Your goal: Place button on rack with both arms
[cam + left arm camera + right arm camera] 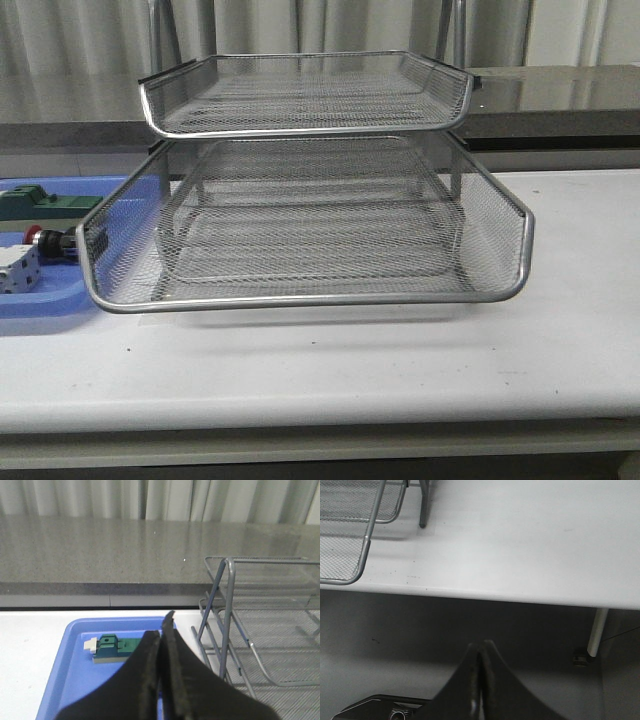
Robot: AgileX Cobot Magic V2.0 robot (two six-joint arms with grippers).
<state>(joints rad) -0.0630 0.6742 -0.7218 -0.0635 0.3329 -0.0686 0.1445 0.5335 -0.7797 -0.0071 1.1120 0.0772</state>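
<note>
**A:** Where did you have the grippers at that moment?

**B:** Your left gripper [161, 630] had its black fingers pressed together with nothing between them, hovering over the blue tray [60, 680] near the green block [112, 647]. Your right gripper [481, 652] was likewise closed and empty, hanging off the table's front edge, with grey floor beneath it.

**A:** And the button?

**B:** The button [50, 239] lay on its side in the blue tray [40, 300] at the far left of the front view, red head pointing left, just beside the rack's lower left corner. A white block [18, 268] sat near it, toward the front, and the green block [35, 204] lay behind.

**A:** The rack itself?

**B:** The rack [310, 220] stood mid-table, its wire-mesh tiers stepped one above another; no tier held anything that you could see. From the right wrist you saw one leg and a mesh corner [350, 535] near the table edge.

**A:** What about the surface and the room?

**B:** The table [400, 370] was white with a few dark specks. Behind it ran a grey speckled ledge [100, 550], and pale pleated curtains [80, 50] hung beyond. A white table leg [597, 632] reached the floor on the right.
</note>
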